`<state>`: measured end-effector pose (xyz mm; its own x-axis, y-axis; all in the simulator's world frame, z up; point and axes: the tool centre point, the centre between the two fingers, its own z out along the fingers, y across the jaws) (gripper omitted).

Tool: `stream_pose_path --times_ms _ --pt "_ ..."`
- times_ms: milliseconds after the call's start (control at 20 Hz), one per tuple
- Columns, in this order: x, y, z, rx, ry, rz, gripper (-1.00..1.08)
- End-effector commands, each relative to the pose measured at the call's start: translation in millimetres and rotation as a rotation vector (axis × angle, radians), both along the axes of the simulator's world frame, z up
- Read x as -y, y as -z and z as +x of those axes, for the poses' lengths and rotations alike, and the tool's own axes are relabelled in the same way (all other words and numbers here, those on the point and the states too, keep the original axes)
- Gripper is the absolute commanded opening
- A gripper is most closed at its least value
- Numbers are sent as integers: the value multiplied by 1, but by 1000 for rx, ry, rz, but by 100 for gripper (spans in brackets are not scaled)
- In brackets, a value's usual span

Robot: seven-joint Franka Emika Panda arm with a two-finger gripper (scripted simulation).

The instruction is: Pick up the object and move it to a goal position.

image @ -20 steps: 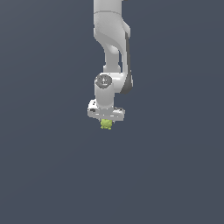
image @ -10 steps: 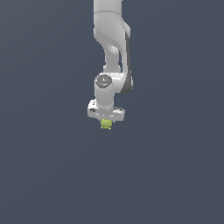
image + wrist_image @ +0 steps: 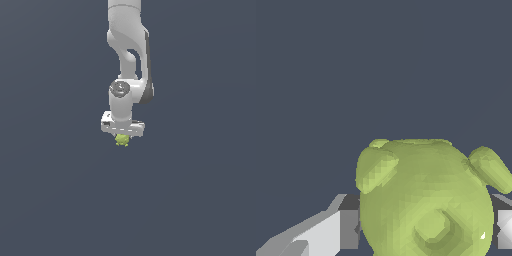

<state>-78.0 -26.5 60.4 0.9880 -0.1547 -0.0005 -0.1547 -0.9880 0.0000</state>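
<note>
The object (image 3: 122, 140) is a small yellow-green lump with stubby knobs, hanging just under the white hand of the arm in the exterior view. My gripper (image 3: 122, 139) is shut on it. In the wrist view the object (image 3: 426, 200) fills the space between the two fingers, one white finger (image 3: 321, 232) on one side and the other finger (image 3: 504, 229) on the opposite side, both pressed against it. Small bits of the fingers show on either side of the lump in the exterior view.
A plain dark grey-blue surface (image 3: 60, 200) surrounds the arm on every side. The white arm (image 3: 127, 60) comes down from the upper edge of the exterior view. No goal marker shows.
</note>
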Motion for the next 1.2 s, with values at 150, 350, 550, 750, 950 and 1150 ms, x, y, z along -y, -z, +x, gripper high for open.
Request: stream_pose_path --times_ms 150,350,550,750,950,1150 --pt "-17 -34 5 1 0 -1 -100" --pt "-33 -68 9 1 0 -1 -100" --pt "-53 -108 15 1 0 -2 -100" --pt "-73 -148 21 1 0 -2 -100" --pt "-92 -188 27 1 0 -3 -100" --pt "-112 -228 34 1 0 -3 -100"
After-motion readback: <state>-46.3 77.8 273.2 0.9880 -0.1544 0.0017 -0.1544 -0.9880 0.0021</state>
